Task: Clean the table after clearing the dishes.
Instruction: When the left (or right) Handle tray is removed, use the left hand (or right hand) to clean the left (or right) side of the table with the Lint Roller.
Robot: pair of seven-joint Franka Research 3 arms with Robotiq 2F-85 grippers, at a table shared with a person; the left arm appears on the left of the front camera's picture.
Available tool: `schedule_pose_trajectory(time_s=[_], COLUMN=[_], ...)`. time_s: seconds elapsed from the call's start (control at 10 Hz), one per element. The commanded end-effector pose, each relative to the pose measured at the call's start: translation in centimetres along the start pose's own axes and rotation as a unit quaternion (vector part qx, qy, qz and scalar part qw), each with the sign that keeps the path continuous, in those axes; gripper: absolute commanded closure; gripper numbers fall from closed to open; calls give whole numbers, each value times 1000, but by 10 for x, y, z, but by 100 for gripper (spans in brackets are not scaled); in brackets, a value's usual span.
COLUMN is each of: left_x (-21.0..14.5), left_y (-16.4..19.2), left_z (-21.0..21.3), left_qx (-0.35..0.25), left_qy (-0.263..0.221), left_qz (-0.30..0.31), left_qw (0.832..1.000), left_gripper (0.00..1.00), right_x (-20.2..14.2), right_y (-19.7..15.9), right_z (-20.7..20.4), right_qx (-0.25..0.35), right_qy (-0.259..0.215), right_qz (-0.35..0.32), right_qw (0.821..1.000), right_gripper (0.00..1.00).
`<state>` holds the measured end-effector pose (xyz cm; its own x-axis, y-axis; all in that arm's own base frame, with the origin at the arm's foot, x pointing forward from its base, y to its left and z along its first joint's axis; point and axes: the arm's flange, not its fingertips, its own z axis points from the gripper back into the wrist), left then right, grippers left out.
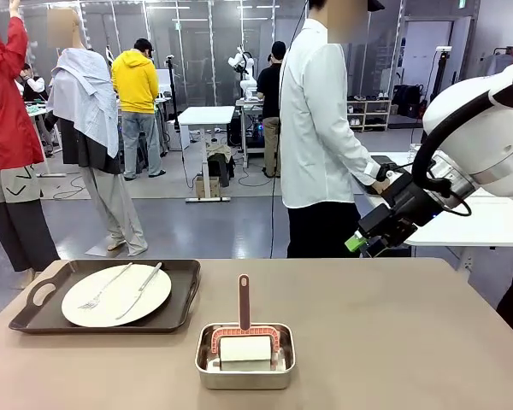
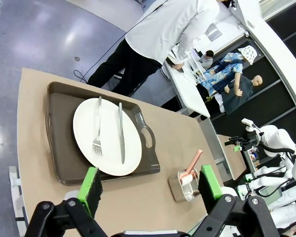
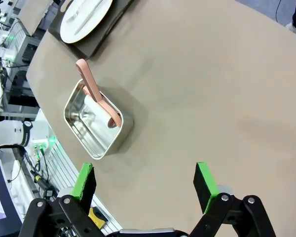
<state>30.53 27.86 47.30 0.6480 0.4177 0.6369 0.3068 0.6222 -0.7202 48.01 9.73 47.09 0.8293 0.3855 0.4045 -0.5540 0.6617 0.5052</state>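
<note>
**Q:** Where are the dishes?
**A:** On the table [image 1: 393,342], left of the steel pan [image 1: 244,380] and beyond it: one tray [image 1: 181,295] holding a plate [image 1: 154,299], fork and knife.

**Q:** And the grippers?
**A:** The left gripper [image 2: 149,173] and right gripper [image 3: 144,173] are both spread wide and empty. Carry the tray level, or the cutlery may slide.

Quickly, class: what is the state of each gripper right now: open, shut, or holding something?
Left gripper: open, holding nothing, facing the tray.
Right gripper: open, holding nothing, above the table.
</note>
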Motion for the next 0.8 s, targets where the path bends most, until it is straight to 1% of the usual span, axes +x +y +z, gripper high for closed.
schedule_pose_trajectory(time_s=[0.0, 0.4, 0.5, 0.6, 0.7], left_x=[2, 2, 2, 2, 2], left_y=[-1, -1, -1, -1, -1], left_z=[3, 3, 3, 3, 3], left_qx=[0, 0, 0, 0, 0], left_qy=[2, 2, 2, 2, 2], left_qz=[-4, -4, -4, -4, -4], left_qw=[1000, 1000, 1000, 1000, 1000], left_gripper=[0, 0, 0, 0, 0], right_x=[-2, 0, 28, 50, 71], right_y=[2, -1, 6, 9, 20], right_z=[1, 1, -6, -16, -35], right_qx=[-2, 0, 12, 20, 30], right_qy=[-1, -1, 21, 62, 105], right_qz=[0, -1, 109, 139, 173], right_qw=[1000, 1000, 994, 988, 979], right_gripper=[0, 0, 0, 0, 0])
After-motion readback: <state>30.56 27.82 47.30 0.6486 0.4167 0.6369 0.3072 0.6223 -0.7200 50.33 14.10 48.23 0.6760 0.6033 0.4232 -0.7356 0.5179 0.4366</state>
